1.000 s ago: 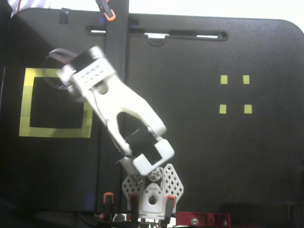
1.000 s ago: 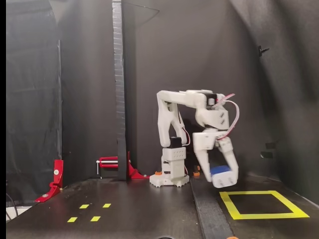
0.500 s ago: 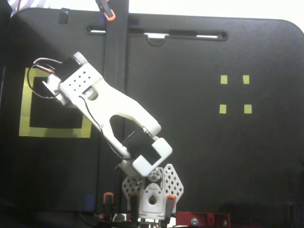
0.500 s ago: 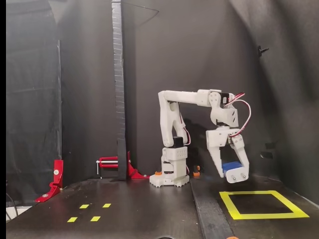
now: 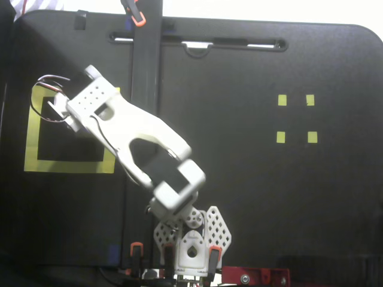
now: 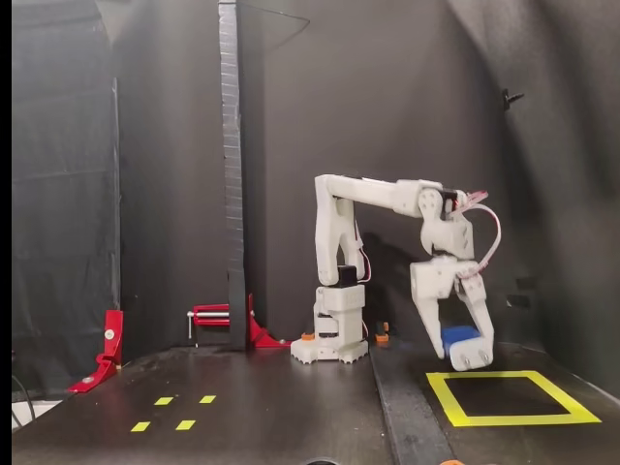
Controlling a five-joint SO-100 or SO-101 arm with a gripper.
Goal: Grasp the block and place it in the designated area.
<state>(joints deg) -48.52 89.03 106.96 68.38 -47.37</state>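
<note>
In a fixed view from the side, my gripper [image 6: 453, 356] points down and is shut on the dark-blue block [image 6: 458, 335], which sits between the two white fingers. It hangs a little above the table, over the back left corner of the large yellow tape square [image 6: 513, 419]. In the fixed view from above, my white wrist [image 5: 90, 104] reaches over the upper part of the yellow tape square [image 5: 66, 166]. The fingers and the block are hidden under it there.
Several tiny yellow tape squares [image 5: 282, 100] lie on the black table far from the gripper and also show in the side view [image 6: 163, 400]. A black upright post [image 6: 230, 145] stands beside the arm's base [image 6: 334, 329]. Red clamps [image 6: 107, 349] sit at the table's edge.
</note>
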